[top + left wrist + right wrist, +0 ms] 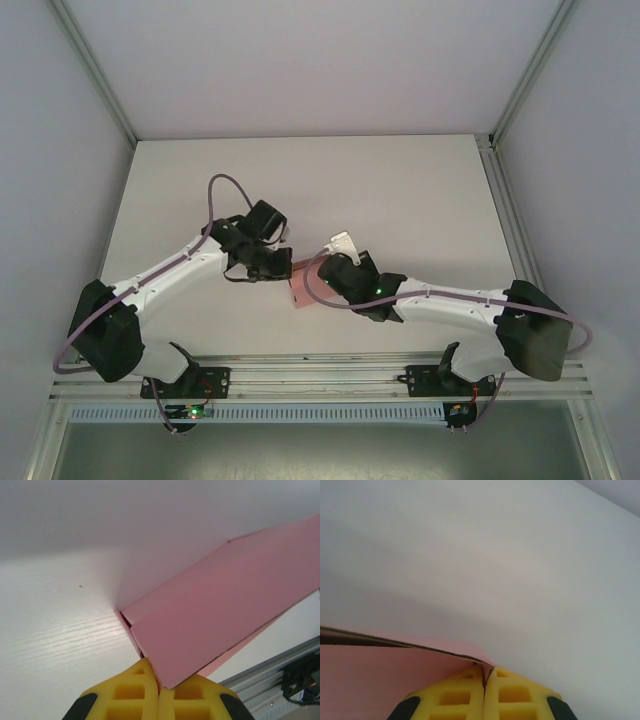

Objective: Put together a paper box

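The paper box (300,291) is a pink card piece held between the two arms near the table's front middle. In the left wrist view its folded panels (225,610) rise away from the jaws, and my left gripper (160,690) is shut on a corner of the card. My right gripper (484,677) is shut on another corner of the same pink card (380,675), which spreads to the left of its yellow fingers (515,695). From above, both grippers (283,268) meet at the card, which they largely hide.
The white table (400,200) stretches behind the arms. An aluminium rail (320,375) runs along the near edge, also seen in the left wrist view (280,675). Grey walls close the back and sides.
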Controlling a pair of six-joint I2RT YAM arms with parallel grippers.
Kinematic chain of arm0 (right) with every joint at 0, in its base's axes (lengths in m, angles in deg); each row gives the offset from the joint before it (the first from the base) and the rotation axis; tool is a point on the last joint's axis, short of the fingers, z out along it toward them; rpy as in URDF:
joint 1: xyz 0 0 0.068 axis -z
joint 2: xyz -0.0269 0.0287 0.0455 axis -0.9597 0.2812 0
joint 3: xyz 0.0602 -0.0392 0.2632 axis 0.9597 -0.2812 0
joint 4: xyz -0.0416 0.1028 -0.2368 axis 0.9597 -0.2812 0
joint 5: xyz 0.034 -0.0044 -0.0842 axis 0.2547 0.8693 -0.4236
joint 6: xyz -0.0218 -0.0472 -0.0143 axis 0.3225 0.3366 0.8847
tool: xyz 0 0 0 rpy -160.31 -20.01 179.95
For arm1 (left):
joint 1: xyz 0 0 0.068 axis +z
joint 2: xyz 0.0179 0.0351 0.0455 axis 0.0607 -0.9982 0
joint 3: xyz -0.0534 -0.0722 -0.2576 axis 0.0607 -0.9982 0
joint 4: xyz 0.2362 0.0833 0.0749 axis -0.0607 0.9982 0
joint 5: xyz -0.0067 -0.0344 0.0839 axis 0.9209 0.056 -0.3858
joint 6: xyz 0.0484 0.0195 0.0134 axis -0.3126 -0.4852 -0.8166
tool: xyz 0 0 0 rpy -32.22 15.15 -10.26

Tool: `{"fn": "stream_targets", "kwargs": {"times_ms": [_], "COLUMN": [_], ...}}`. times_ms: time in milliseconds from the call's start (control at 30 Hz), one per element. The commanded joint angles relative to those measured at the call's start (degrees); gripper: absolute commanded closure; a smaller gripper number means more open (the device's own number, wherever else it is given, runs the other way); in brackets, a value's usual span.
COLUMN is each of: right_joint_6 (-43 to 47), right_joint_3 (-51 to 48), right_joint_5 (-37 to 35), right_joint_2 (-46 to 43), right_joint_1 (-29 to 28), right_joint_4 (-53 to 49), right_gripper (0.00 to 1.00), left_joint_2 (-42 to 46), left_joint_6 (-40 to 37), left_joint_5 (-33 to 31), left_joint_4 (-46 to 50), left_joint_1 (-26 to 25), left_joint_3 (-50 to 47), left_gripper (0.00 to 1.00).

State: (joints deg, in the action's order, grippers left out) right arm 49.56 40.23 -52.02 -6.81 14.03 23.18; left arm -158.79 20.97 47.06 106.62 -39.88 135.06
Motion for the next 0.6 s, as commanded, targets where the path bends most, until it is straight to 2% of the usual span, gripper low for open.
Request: {"fn": "stream_targets", "kwargs": {"times_ms": [0,33,100,200,333,367,433,500,567], "right_joint_6": [-0.7,-0.7,-0.6,-0.7,-0.6,-0.5,-0.7,-1.2,-1.4], "right_joint_3": [-4.4,-6.0,-8.5,-11.0,-12.5,-12.6,-12.6,-12.5,-12.1], "right_joint_5": [3.8,4.0,3.9,3.8,3.7,3.6,3.0,2.0,1.9], "right_joint_2": [-1.0,-1.8,-3.3,-5.0,-5.5,-5.3,-4.7,-4.3,-4.1], "right_joint_1": [-2.2,-2.2,-2.6,-2.8,-3.1,-3.2,-3.4,-3.5,-3.6], "right_joint_4": [3.7,5.6,8.2,10.4,12.3,12.7,12.9,13.3,13.4], "right_gripper": [1.00,1.00,1.00,1.00,1.00,1.00,1.00,1.00,1.00], "left_joint_2": [-2.4,-2.6,-2.8,-2.2,0.4,1.3,3.3,5.3,7.3], "left_joint_6": [-3.6,-3.9,-4.0,-2.9,-0.7,-0.3,1.0,2.6,5.2], "left_joint_5": [2.0,-0.6,-2.0,2.5,3.3,3.2,2.6,1.3,-2.3], "left_joint_4": [4.6,6.0,6.6,2.7,-0.5,-1.0,-1.6,-1.9,-1.5], "left_joint_1": [-5.7,-6.1,-6.3,-6.9,-7.2,-7.3,-7.2,-7.3,-7.2], "left_joint_3": [-2.0,-2.0,-2.4,-3.3,-2.9,-2.8,-2.1,-1.2,-0.7], "left_gripper": [0.96,0.95,0.87,0.72,0.69,0.65,0.45,0.40,0.19]}}
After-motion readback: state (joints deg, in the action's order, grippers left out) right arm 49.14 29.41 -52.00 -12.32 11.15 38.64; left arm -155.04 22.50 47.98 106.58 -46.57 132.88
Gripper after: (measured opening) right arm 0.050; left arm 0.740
